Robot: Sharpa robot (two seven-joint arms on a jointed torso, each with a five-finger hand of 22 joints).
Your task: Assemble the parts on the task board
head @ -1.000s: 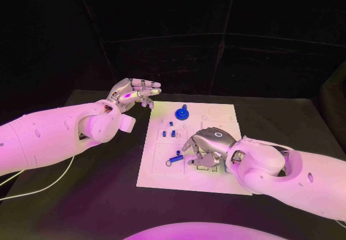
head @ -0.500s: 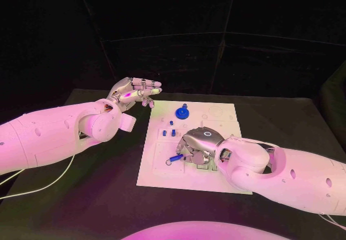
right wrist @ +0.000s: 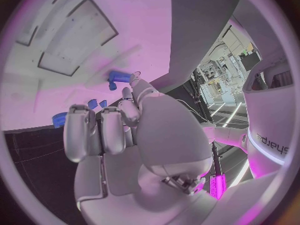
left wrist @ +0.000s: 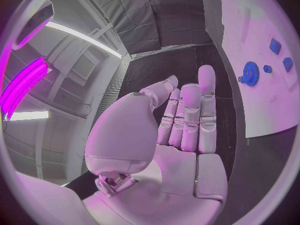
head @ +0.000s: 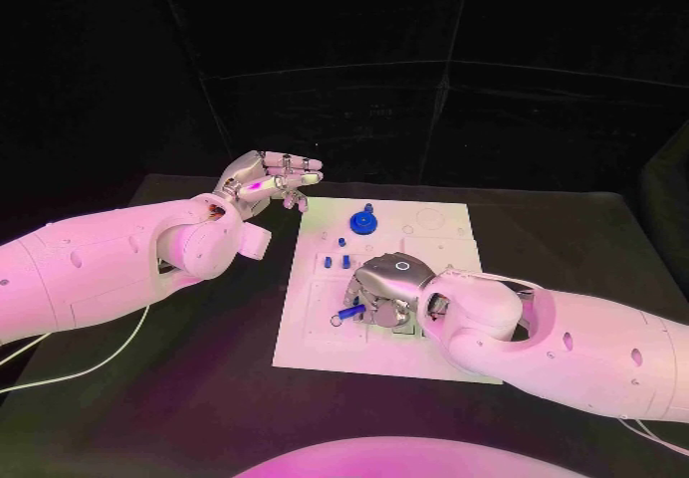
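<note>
White task board (head: 431, 344) on a black tabletop (head: 187, 398), blue gear (head: 362, 223) at the board's 12 o'clock, small blue parts (head: 335, 262) at 10 o'clock, silver hands (head: 387, 291) on white arms (head: 101, 269)

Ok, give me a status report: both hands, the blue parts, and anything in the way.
Left hand open, raised off the board's far left corner. Right hand over the task board, fingertips at a blue cylinder; grip unclear. Blue gear standing clear.

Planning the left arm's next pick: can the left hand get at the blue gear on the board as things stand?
Probably yes: the left hand hovers open beside the board's far corner, and nothing lies between it and the blue gear; the right hand works nearer.
</note>
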